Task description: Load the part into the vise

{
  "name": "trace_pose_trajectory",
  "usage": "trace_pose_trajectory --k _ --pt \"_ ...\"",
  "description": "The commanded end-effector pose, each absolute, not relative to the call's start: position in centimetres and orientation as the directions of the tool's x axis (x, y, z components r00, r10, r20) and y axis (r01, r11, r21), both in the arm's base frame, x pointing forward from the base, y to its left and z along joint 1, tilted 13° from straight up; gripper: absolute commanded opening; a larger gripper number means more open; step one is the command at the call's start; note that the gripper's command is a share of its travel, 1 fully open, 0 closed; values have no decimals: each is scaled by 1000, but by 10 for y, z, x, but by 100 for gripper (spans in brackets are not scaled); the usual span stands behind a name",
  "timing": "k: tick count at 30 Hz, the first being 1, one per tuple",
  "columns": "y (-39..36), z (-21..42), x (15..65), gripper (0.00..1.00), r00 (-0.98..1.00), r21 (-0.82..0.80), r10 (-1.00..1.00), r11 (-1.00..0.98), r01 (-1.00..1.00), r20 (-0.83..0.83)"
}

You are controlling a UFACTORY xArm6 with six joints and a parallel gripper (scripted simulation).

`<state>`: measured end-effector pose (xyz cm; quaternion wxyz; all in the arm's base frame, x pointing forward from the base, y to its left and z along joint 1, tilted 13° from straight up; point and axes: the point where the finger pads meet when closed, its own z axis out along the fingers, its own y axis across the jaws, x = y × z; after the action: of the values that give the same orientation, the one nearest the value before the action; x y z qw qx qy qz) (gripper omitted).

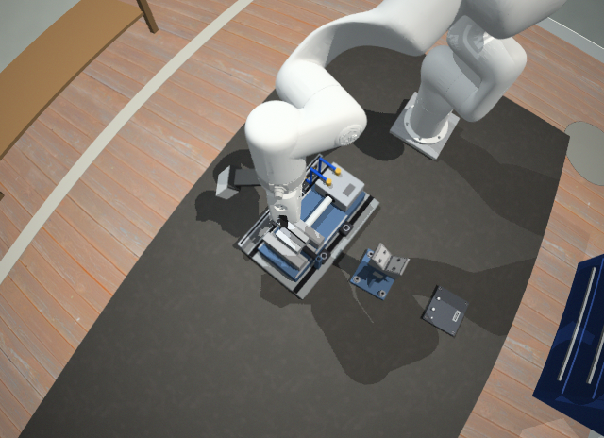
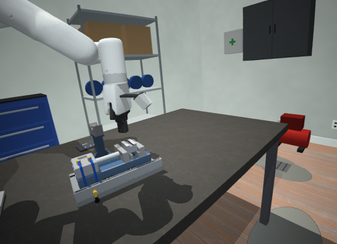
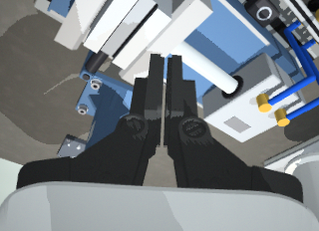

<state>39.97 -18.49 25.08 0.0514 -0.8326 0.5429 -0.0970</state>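
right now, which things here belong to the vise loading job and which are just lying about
Job: gripper, part, vise, infeed plate, V-block.
Lying about: shelf rack, blue drawers, red compressor, wall cabinet, bench.
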Motion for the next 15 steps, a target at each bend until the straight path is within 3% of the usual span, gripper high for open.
trace_pose_trajectory --k 1,15 --pt "-179 252 398 0 248 -199 -965 -261 -945 90" --pt "-165 250 393 0 -72 -217 -997 66 -974 20"
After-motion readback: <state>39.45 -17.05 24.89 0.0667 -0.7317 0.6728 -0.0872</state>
